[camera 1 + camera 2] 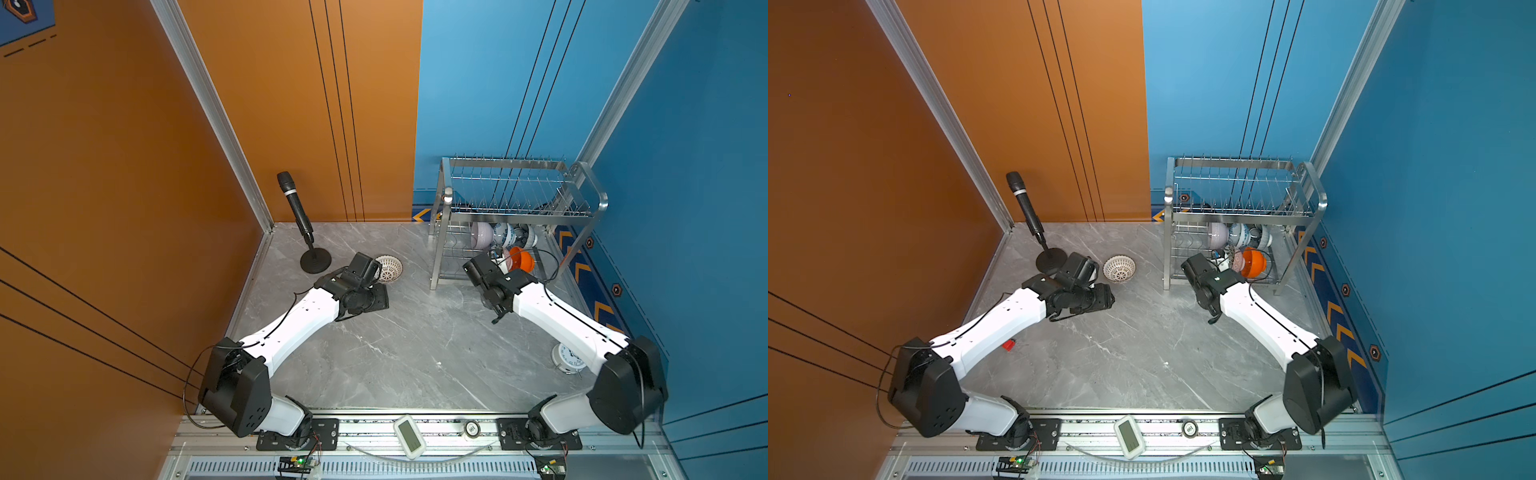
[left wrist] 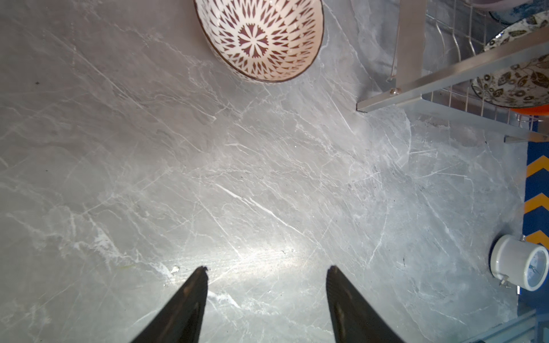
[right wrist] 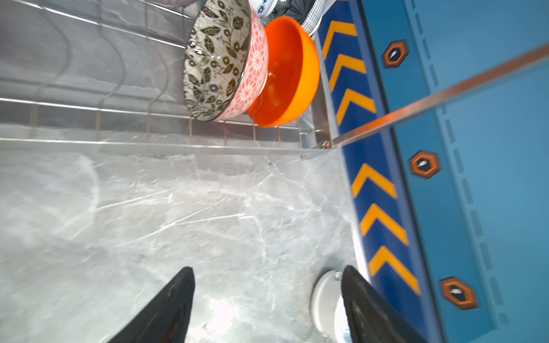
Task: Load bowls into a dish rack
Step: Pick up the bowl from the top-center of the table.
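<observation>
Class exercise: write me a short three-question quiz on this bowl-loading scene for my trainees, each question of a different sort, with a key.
1. True or false: the lattice-patterned bowl stands on the table, outside the dish rack.
2. Which bowl sits right beside the orange bowl in the rack? A. the lattice-patterned bowl B. the leaf-patterned bowl C. no bowl
3. Fill in: the left gripper and the right gripper both stand ____ and hold nothing.
Key: 1 true; 2 B; 3 open.
</observation>
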Controlling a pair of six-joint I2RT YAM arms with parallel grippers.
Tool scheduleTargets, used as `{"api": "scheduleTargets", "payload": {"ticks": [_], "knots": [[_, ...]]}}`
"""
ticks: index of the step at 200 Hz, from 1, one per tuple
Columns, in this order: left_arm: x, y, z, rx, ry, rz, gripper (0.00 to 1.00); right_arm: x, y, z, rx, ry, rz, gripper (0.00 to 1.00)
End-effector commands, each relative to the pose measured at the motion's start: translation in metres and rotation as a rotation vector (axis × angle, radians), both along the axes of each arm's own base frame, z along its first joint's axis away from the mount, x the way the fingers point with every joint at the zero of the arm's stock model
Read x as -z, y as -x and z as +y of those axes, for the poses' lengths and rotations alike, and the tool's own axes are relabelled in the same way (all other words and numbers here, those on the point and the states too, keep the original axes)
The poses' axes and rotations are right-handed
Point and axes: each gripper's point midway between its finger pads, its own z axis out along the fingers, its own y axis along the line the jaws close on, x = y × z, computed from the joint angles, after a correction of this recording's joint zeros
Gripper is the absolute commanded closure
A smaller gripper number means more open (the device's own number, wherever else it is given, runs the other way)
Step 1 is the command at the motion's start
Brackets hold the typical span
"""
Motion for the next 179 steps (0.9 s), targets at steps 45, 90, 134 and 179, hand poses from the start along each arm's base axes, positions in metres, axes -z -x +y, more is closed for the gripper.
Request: {"api": "scheduleTargets", "payload": {"ticks": [45, 90, 134, 179], "knots": [[-0.001, -0.043, 0.004, 0.011, 0.003, 0.023, 0.28, 0.0, 0.038, 0.021, 0.036, -0.485, -0.198, 0.23], [0.011, -0.082, 0.005, -0.001, -0.002, 0.038, 0.26, 0.012, 0.05, 0.019, 0.067, -0.52, -0.184, 0.24], [0.029, -0.115, 0.017, -0.037, -0.036, 0.051, 0.27, 0.004, 0.057, 0.008, 0.086, -0.518, -0.232, 0.24], [0.041, -0.139, 0.027, -0.064, -0.056, 0.053, 0.29, 0.006, 0.069, -0.004, 0.137, -0.539, -0.27, 0.24]]}}
